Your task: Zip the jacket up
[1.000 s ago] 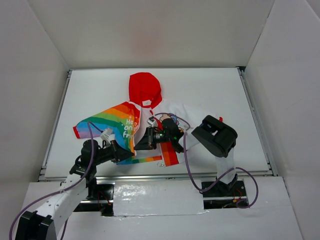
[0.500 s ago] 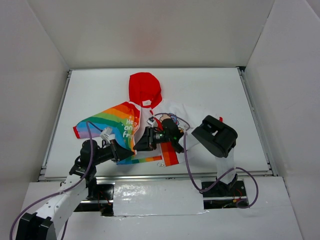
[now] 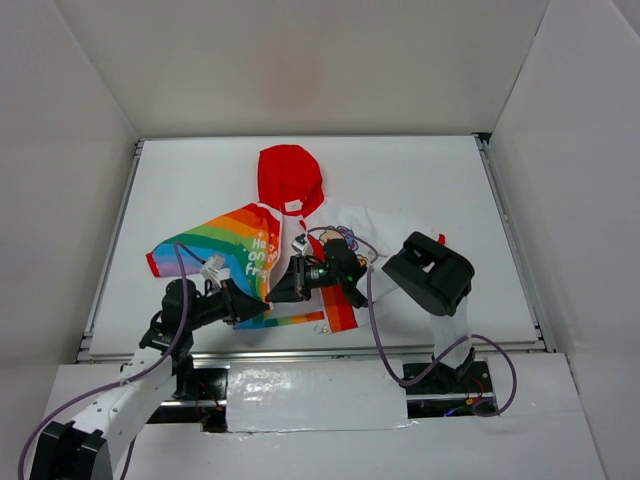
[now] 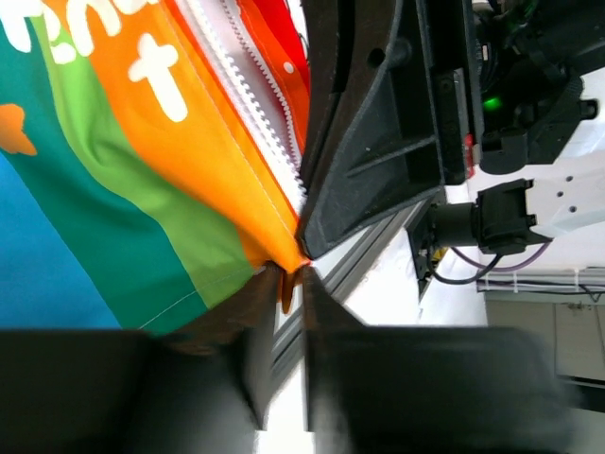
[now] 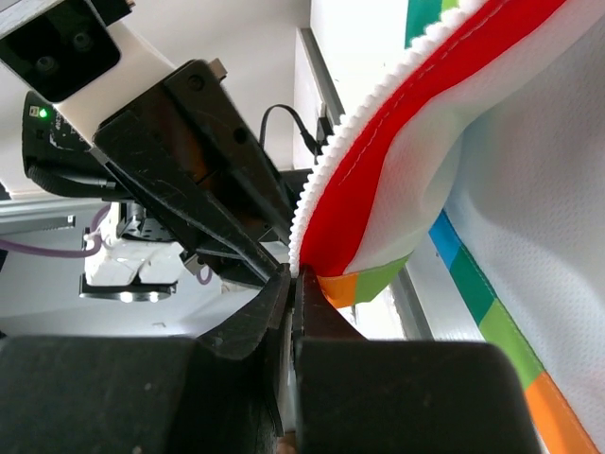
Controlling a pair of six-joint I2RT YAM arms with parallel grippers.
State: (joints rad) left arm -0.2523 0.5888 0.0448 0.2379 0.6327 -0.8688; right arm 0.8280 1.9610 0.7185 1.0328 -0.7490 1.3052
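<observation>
The jacket lies mid-table, red hood far, rainbow half on the left, white printed half on the right. My left gripper is opening at the bottom corner of the rainbow half; the orange hem corner sits between its fingers. My right gripper is shut on the bottom end of the other front edge, at the foot of the white zipper teeth. The two grippers meet tip to tip at the jacket's hem. The zipper teeth on the rainbow side run open.
The table's near metal rail runs just below the grippers. The white enclosure walls stand at left, right and back. The right arm's elbow hangs over the jacket's right sleeve. Purple cables trail from the right wrist.
The right gripper has slid a little left and nearer the left gripper. The left gripper holds its place on the hem.
</observation>
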